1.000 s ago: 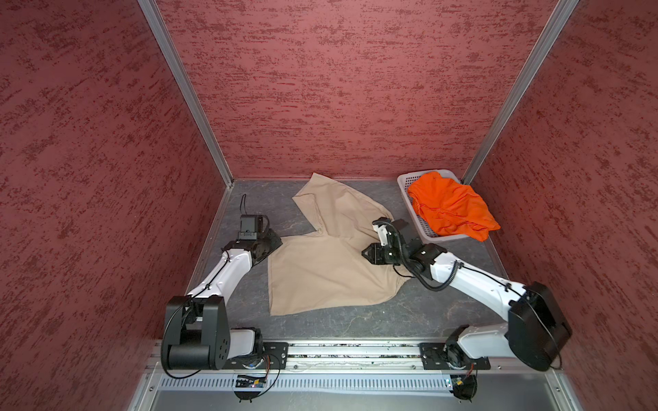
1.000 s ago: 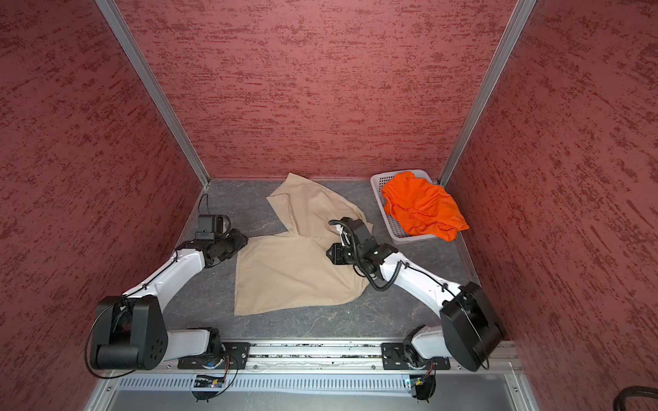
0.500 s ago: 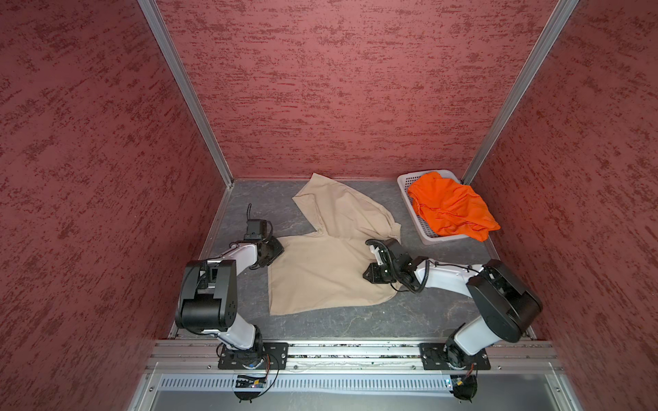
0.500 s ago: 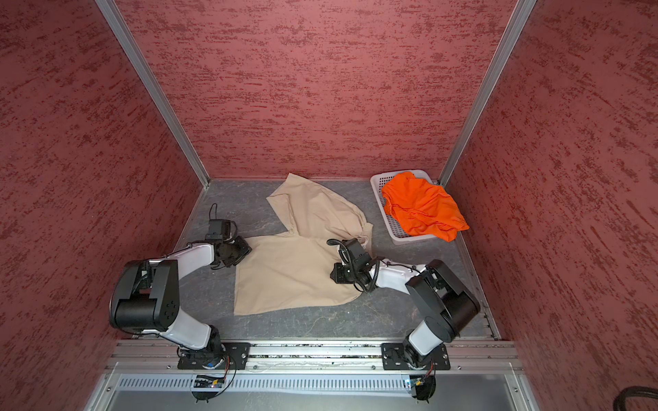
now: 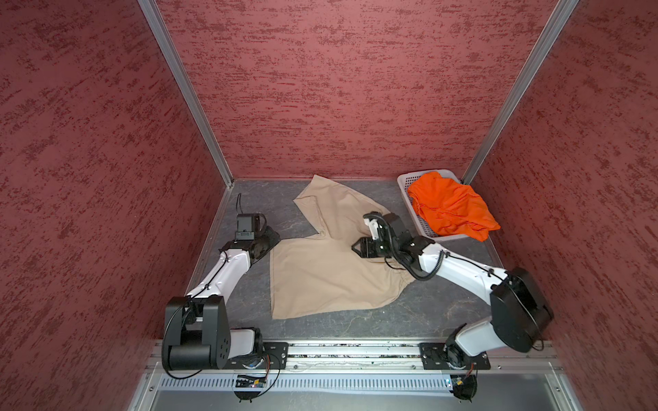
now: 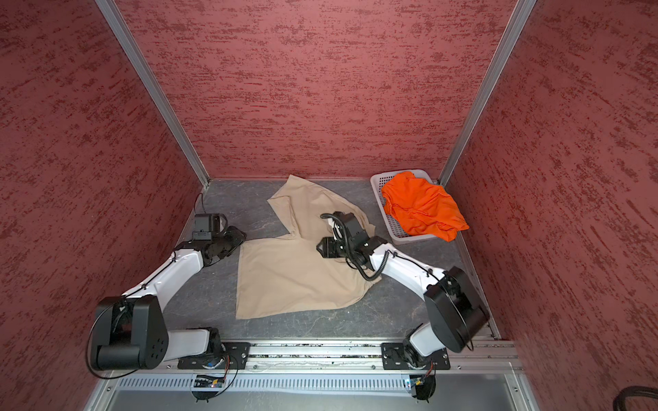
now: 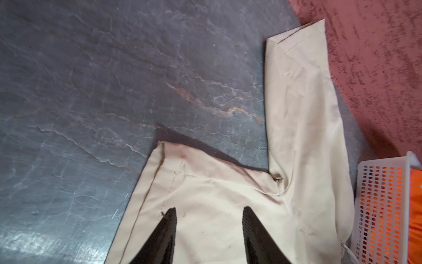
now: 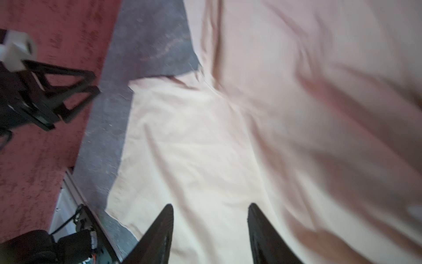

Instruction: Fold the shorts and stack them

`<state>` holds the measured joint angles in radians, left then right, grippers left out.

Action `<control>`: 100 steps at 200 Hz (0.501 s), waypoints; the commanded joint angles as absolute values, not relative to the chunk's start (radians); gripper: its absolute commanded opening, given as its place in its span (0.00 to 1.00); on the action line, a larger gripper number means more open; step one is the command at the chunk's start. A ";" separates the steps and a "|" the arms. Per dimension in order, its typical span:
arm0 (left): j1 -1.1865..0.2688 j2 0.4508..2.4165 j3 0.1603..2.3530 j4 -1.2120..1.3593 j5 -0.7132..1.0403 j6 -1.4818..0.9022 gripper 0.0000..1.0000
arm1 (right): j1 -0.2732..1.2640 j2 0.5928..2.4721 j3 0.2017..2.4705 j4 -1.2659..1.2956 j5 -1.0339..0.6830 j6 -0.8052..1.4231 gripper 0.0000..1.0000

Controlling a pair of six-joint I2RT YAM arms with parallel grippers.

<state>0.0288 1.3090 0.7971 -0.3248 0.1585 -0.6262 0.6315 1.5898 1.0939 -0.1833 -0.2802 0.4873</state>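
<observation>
Red walls stand around a grey worktop [image 5: 249, 295]. On the left, my left end effector [image 5: 272, 239] is over the hem corner of the beige shorts [image 5: 320, 281], with its jaws apart and holding nothing. These shorts lie flat in the middle. One leg points at the left arm and the other at the back wall. My right end effector [image 5: 357, 247] hangs over them near the crotch, jaws apart too, and empty. I think the back leg is closer to the right arm. Far right, the orange shorts [image 5: 448, 206] sit bunched in the white basket [image 5: 404, 177].
</observation>
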 commanded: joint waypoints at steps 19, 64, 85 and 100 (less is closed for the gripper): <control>0.034 1.299 0.827 -0.331 0.173 -0.609 0.50 | 0.632 1.885 1.414 -0.075 -0.304 0.387 0.61; 0.033 1.298 0.830 -0.301 0.180 -0.615 0.50 | 0.613 2.196 1.735 -0.072 -0.358 0.403 0.63; 0.030 1.297 0.834 -0.295 0.186 -0.611 0.50 | 0.608 2.317 1.852 -0.074 -0.379 0.431 0.64; 0.028 1.295 0.839 -0.297 0.186 -0.607 0.50 | 0.607 2.395 1.929 -0.077 -0.388 0.449 0.65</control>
<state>0.0288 1.3067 0.8120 -0.3206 0.1795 -0.6201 0.6170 2.3096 1.8301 -0.0799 -0.3527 0.4213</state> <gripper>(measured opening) 0.503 0.647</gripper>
